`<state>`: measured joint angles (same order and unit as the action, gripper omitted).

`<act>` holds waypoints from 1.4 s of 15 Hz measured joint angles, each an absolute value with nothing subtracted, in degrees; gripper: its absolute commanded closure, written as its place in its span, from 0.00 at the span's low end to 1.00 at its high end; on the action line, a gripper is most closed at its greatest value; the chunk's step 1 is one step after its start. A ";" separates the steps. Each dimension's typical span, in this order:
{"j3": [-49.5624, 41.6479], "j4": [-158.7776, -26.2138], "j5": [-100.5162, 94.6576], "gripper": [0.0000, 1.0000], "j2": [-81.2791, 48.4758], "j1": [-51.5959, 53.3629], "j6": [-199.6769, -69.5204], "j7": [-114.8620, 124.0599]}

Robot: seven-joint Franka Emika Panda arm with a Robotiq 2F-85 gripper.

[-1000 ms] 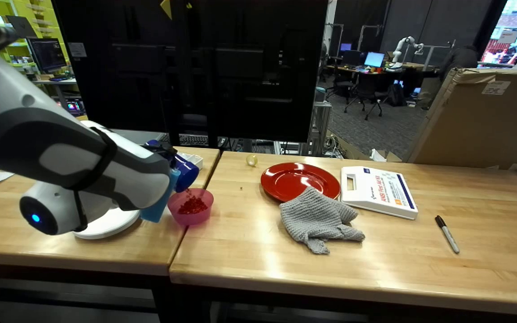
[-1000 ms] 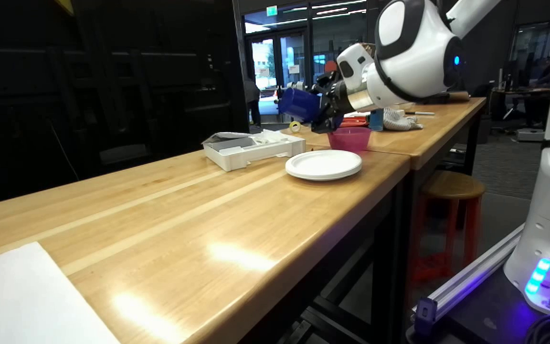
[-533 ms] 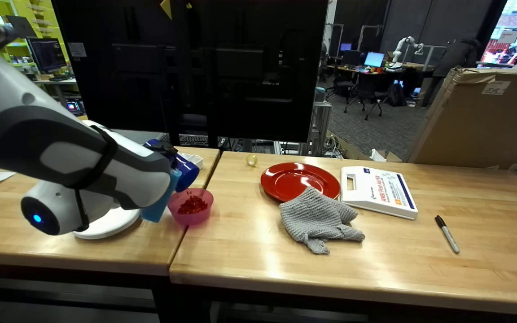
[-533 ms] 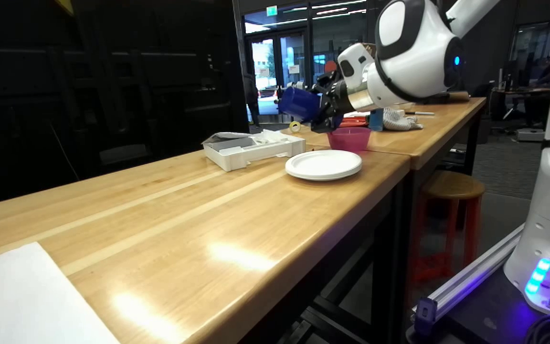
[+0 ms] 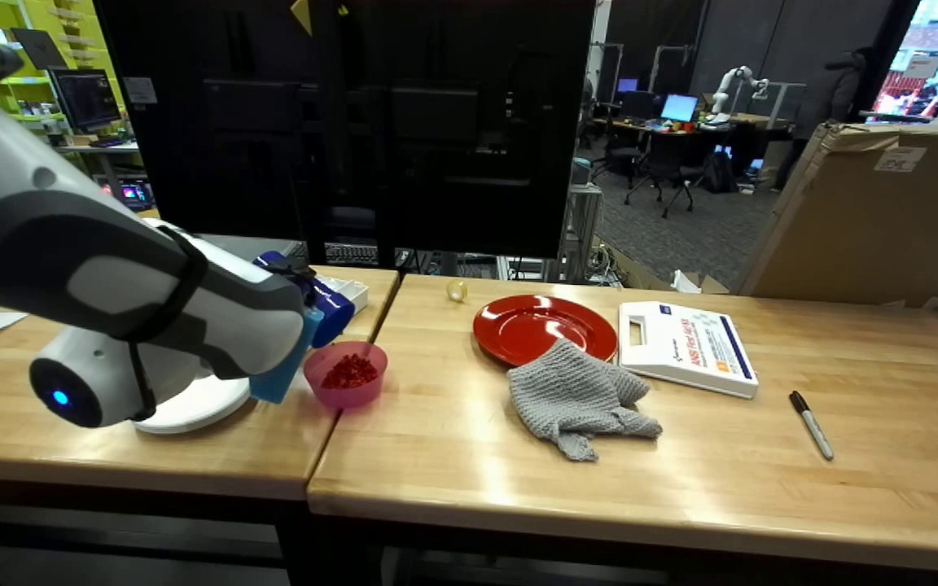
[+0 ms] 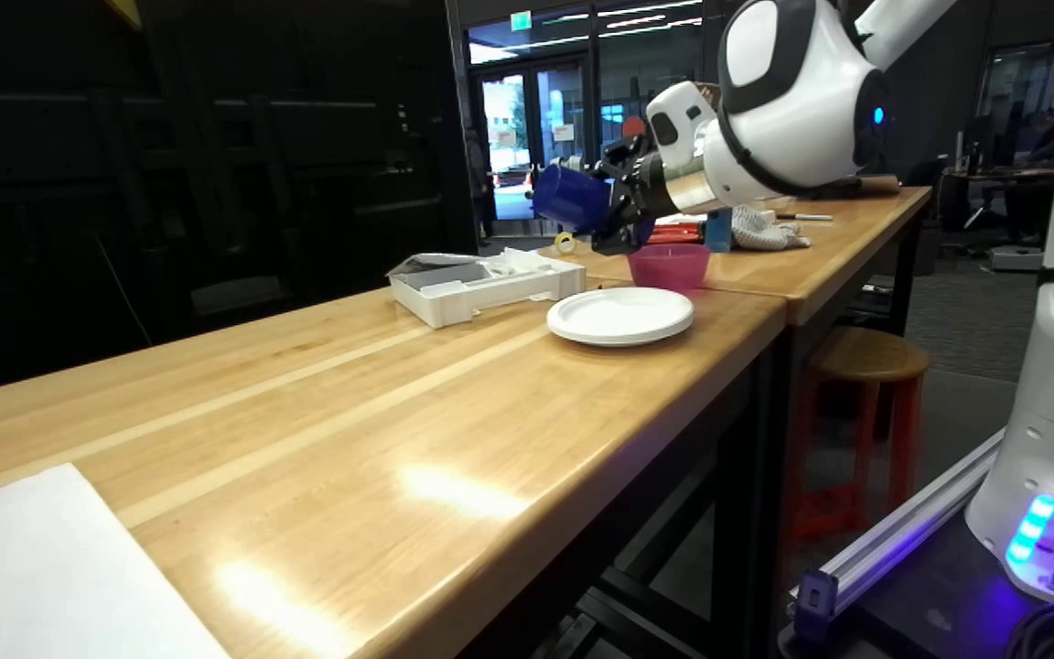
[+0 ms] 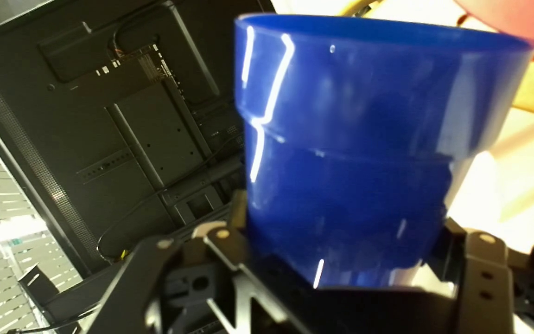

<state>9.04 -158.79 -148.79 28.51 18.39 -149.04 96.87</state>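
Observation:
A glossy blue cup (image 7: 364, 116) fills the middle of the wrist view. My gripper (image 7: 346, 218) is shut on it, one finger against each side near the base. In an exterior view the cup (image 5: 332, 317) tilts with its mouth down to the right, just above and left of a pink bowl (image 5: 347, 397). Small red bits (image 5: 349, 372) lie heaped in that bowl. The pink bowl (image 7: 517, 18) also shows at the top right of the wrist view. The cup's inside is mostly hidden. A light blue piece (image 5: 278, 370) hangs by the wrist.
White plates (image 6: 620, 316) are stacked beside the bowl, near a white compartment tray (image 6: 454, 302). Farther along lie a red plate (image 5: 510, 325), a grey knitted cloth (image 5: 579, 399), a first aid kit (image 5: 689, 350), a marker (image 5: 811, 425) and a tape roll (image 5: 457, 291). A black screen (image 5: 436, 146) stands behind.
Red bits were falling from the cup one second ago; none are seen falling now. The arm and held cup have shifted slightly away from the bowl. The bowl stays put.

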 measured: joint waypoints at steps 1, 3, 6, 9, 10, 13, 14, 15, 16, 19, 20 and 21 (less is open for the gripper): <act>9.05 -158.79 -148.79 0.42 28.52 18.37 -149.03 96.90; 9.06 -158.79 -148.79 0.42 28.55 18.24 -149.02 96.91; 9.55 -158.80 -148.79 0.42 28.72 16.60 -149.02 96.51; 11.15 -158.80 -148.04 0.42 29.00 13.20 -149.08 94.42; 11.83 -158.80 -147.66 0.42 29.17 12.12 -149.18 93.62; 14.27 -158.80 -145.79 0.42 30.05 9.26 -150.09 90.62; 15.26 -158.79 -144.90 0.42 30.47 8.33 -150.62 89.36; 16.32 -158.80 -143.86 0.42 30.94 7.40 -151.16 87.94; 17.45 -158.79 -142.77 0.42 31.48 6.46 -151.77 86.43; 21.30 -158.79 -139.17 0.42 33.51 3.62 -153.86 81.28; 22.66 -158.79 -138.01 0.42 34.23 2.75 -154.61 79.62; 24.14 -158.79 -136.67 0.42 35.00 1.86 -155.46 77.67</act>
